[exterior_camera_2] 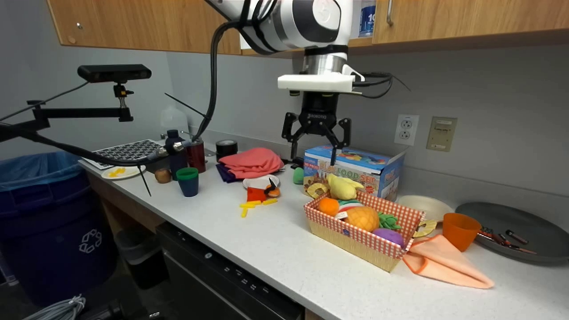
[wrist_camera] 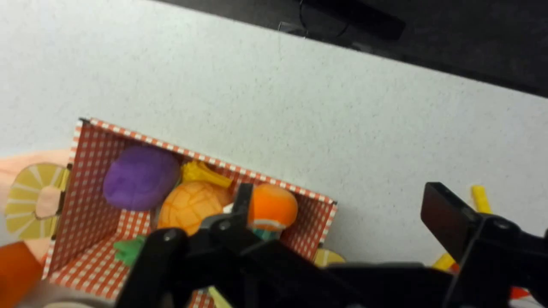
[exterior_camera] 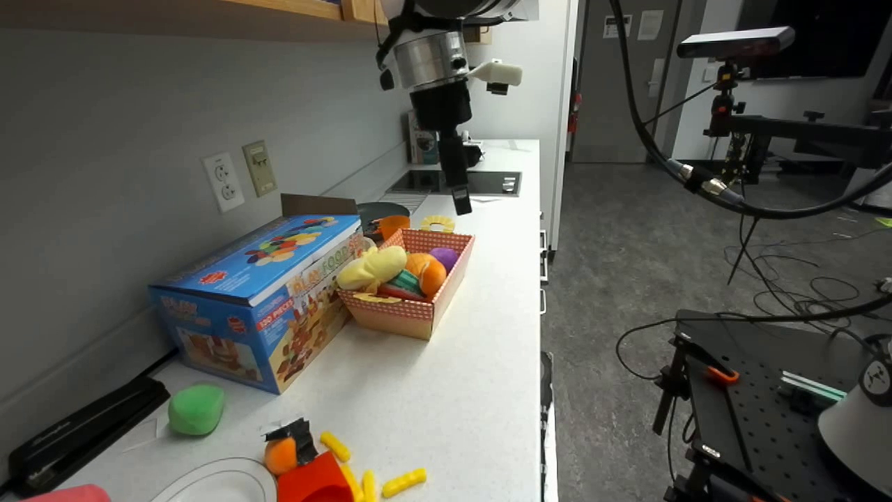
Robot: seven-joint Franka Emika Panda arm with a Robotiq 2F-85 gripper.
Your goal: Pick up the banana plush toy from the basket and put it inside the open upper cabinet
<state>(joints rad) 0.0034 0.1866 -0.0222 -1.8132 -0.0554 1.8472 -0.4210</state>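
Banana plush toy lies in the basket, below the parted jaws, nearer the wall.

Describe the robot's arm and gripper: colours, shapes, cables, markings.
The Franka Panda arm is rounded, white and dark grey, with a silver collar and thick black cable. The Robotiq gripper is black, with two jointed fingers and pale ROBOTIQ lettering.

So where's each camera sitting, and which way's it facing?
In an exterior view: in front of the counter, facing the wall at a slant; arm and hand show.
In an exterior view: above counter height, facing along it toward the cooktop; arm and hand show.
Wrist view: mounted on the arm, facing down at the basket; fingers show.
Both exterior views share the basket and banana plush toy.
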